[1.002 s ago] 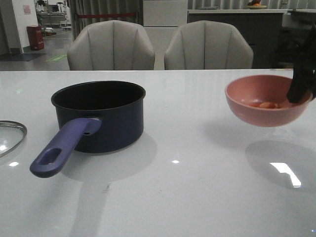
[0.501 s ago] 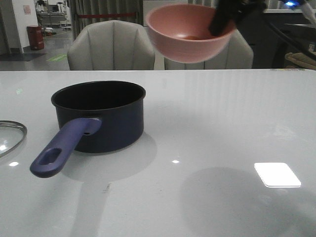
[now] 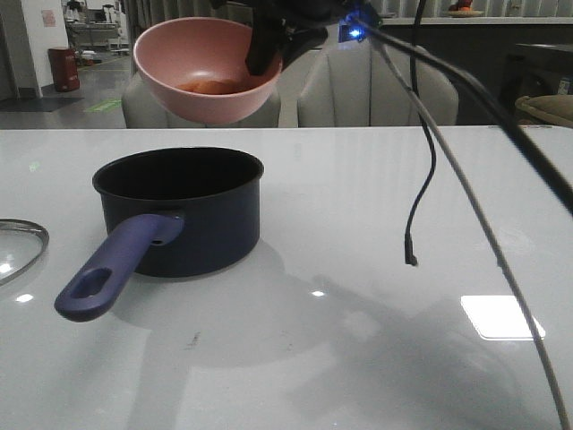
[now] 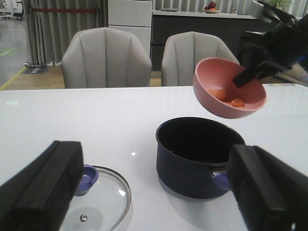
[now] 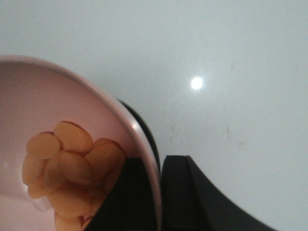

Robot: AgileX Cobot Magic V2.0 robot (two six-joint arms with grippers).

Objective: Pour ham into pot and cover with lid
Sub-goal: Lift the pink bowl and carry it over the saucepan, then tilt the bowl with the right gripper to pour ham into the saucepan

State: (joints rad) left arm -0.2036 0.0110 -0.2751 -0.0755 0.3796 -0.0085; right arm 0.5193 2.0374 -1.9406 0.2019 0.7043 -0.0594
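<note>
The dark navy pot (image 3: 192, 224) stands on the table with its purple-blue handle (image 3: 112, 269) pointing toward me; its black inside looks empty. Above its far rim hangs a pink bowl (image 3: 206, 103), tilted a little, with orange-pink ham (image 3: 210, 86) lying in it. My right gripper (image 3: 266, 49) is shut on the bowl's rim. In the right wrist view, the ham (image 5: 67, 168) sits low in the bowl (image 5: 57, 96) beside my right gripper (image 5: 160, 166). The glass lid (image 4: 98, 204) lies flat left of the pot (image 4: 199, 159). My left gripper (image 4: 154, 192) is open, in front of lid and pot.
Two grey chairs (image 3: 201, 85) stand behind the white table (image 3: 376, 340). Cables (image 3: 430, 161) from the right arm hang down over the table's right half, one loose end close to the surface. Only the lid's edge (image 3: 22, 242) shows at the front view's left border.
My right gripper has carried the pink bowl up and to the left, from low over the table's right side to above the pot. Pot and lid have not moved.
</note>
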